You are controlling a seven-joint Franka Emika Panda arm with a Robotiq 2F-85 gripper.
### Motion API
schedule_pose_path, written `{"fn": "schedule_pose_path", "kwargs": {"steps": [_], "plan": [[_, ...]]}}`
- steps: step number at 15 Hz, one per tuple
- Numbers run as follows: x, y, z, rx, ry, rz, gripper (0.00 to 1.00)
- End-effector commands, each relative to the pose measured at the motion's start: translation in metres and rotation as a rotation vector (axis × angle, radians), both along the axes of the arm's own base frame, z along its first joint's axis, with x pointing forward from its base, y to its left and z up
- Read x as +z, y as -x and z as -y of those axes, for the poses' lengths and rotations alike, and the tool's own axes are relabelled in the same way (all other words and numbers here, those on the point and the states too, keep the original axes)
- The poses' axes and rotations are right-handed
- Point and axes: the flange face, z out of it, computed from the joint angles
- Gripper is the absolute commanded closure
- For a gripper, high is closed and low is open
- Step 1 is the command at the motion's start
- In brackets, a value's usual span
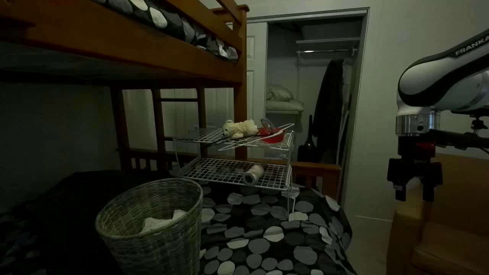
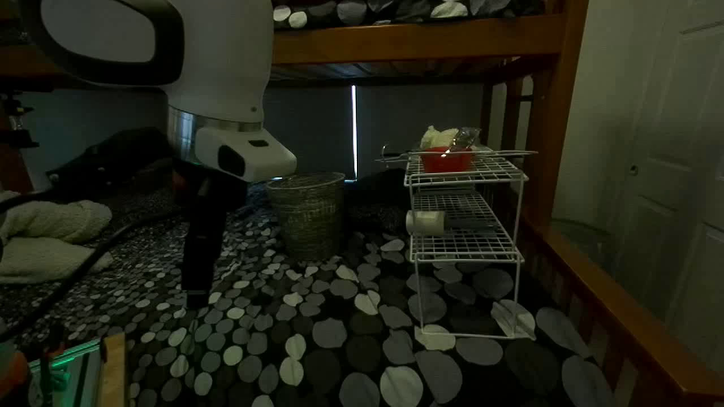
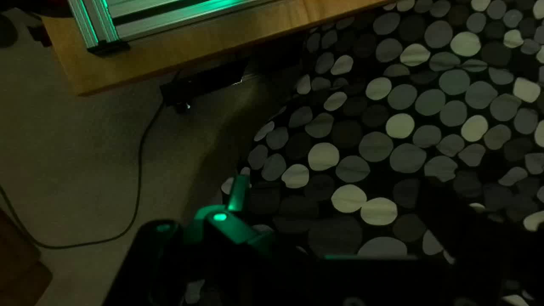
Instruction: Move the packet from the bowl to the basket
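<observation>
The small red bowl sits on the top shelf of the white wire rack. It also shows in an exterior view. A clear, shiny packet sticks up out of the bowl, also visible in an exterior view. The woven basket stands on the bed, with a white cloth inside; it also shows in an exterior view. My gripper is open and empty, pointing down, well away from bowl and basket. In the wrist view its fingers are wide apart above the dotted bedding.
The wire rack also holds a cream teddy bear, a white hanger and a white cylinder. The upper bunk overhangs the bed. A wooden table edge and an armchair are near the arm.
</observation>
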Motion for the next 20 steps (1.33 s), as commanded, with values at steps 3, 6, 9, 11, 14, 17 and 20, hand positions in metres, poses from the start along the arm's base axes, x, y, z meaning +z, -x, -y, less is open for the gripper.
{"fn": "schedule_pose_path", "kwargs": {"steps": [3, 6, 9, 11, 14, 17, 20], "plan": [[0.014, -0.026, -0.025, -0.037, 0.021, 0.093, 0.0], [0.045, -0.07, -0.063, -0.076, -0.007, 0.306, 0.0], [0.079, -0.114, -0.099, -0.07, -0.001, 0.517, 0.0], [0.114, -0.145, -0.099, -0.077, 0.01, 0.635, 0.0], [0.16, -0.19, -0.088, -0.095, 0.01, 0.727, 0.0], [0.154, -0.17, -0.095, -0.073, 0.035, 0.725, 0.0], [0.148, -0.167, -0.097, -0.069, 0.035, 0.714, 0.0]]}}
